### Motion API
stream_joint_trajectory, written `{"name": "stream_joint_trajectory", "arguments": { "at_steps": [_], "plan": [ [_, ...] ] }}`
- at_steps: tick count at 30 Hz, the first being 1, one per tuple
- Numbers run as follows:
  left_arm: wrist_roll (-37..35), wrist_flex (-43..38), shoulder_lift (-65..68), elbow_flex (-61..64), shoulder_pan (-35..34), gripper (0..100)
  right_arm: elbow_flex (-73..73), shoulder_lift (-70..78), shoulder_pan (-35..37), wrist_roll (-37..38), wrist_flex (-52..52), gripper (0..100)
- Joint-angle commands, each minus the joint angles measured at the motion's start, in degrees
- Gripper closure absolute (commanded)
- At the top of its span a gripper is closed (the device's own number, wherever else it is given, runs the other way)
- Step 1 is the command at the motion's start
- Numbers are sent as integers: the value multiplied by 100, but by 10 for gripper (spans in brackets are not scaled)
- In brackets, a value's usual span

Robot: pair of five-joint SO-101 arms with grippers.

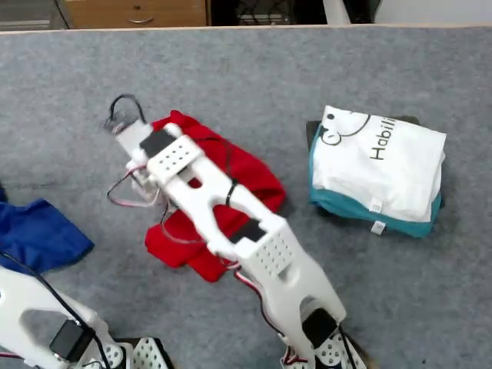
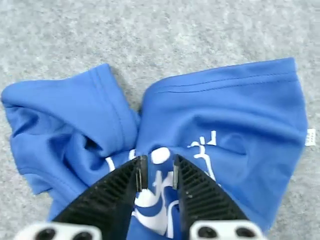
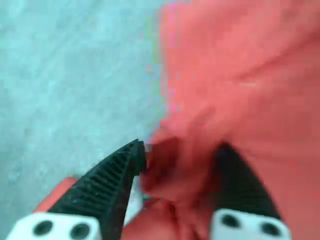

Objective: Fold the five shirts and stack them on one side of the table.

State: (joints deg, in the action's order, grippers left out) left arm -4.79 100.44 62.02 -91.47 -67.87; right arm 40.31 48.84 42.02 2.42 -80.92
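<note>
A crumpled red shirt (image 1: 246,173) lies left of the table's middle. My right arm (image 1: 200,192) stretches over it from the front edge. In the right wrist view my right gripper (image 3: 180,147) is open, with a bunch of the red shirt (image 3: 235,75) between its fingers at the shirt's edge. A blue shirt (image 1: 38,231) lies crumpled at the left edge. My left gripper (image 2: 155,172) is slightly open and empty above the blue shirt (image 2: 230,115), over its white print. On the right sits a stack of folded shirts, a white shirt (image 1: 384,165) on a teal shirt (image 1: 346,206).
The grey felt table (image 1: 246,69) has free room along the back and between the red shirt and the stack. A dark folded garment (image 1: 314,132) peeks out under the stack. A wooden drawer unit (image 1: 138,11) stands beyond the back edge.
</note>
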Motion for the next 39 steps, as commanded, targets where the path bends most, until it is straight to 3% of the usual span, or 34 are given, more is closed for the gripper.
{"name": "stream_joint_trajectory", "arguments": {
  "at_steps": [1,4,9,15,20,23,27,32,39],
  "plan": [
    [35,44,-123,-286,-22,888,1165,40,-211,-70,-387,937],
    [35,44,-88,-233,-13,888,1991,127,-211,-53,-791,989],
    [35,35,-79,-224,-22,888,3345,163,-70,-97,-1292,985],
    [35,35,-79,-224,13,888,5341,145,879,-97,-1626,985],
    [35,35,-79,-224,13,888,5446,-769,2075,-62,-1231,985],
    [35,35,-79,-224,-31,888,5367,-1358,2215,-97,-308,985],
    [44,35,-79,-224,-75,888,4778,-1560,1415,-97,176,985],
    [44,35,-79,-224,-75,888,2782,-1297,-422,-105,141,985],
    [97,35,-79,-224,-66,884,664,-708,-2127,-53,-721,985]
  ]
}}
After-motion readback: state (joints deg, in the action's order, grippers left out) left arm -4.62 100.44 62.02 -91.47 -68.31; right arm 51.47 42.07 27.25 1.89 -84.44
